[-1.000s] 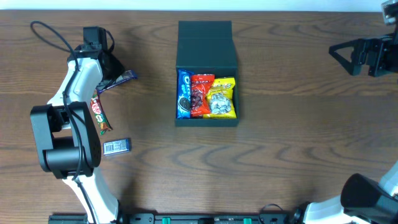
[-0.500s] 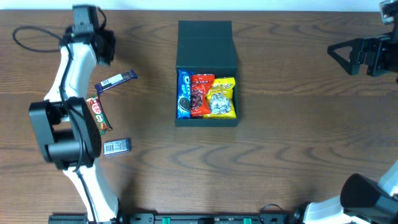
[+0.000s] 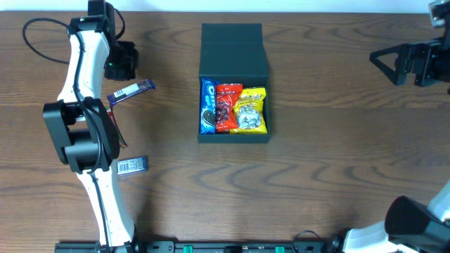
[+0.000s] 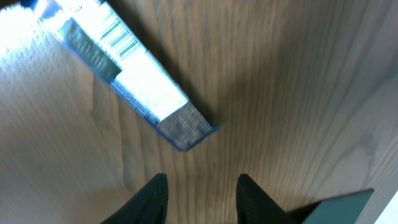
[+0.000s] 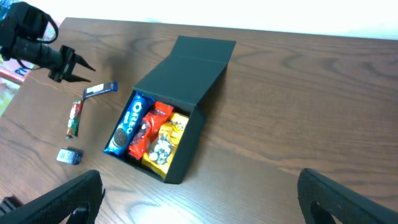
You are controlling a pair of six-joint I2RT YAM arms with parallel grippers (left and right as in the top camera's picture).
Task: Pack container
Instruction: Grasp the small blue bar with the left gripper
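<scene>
The container (image 3: 233, 135) is a dark box in the table's middle with its lid (image 3: 232, 43) folded open at the back. It holds a blue Oreo packet (image 3: 208, 105), a red packet (image 3: 226, 107) and a yellow packet (image 3: 251, 109) side by side. It also shows in the right wrist view (image 5: 193, 134). My left gripper (image 3: 121, 67) is open and empty, hovering just behind a blue-and-white snack bar (image 3: 131, 91). In the left wrist view the bar (image 4: 127, 78) lies ahead of the open fingers (image 4: 202, 186). My right gripper (image 3: 383, 62) is wide open and empty at the far right, well away from the container.
A red-wrapped bar (image 5: 74, 118) lies left of the container, mostly hidden under my left arm in the overhead view. A small blue packet (image 3: 131, 165) lies nearer the front left. A black cable (image 3: 42, 31) loops at the back left corner.
My left gripper drew back from the blue-and-white bar toward the table's back edge, then came forward again to hover just behind it. The bar and the right arm stayed put.
</scene>
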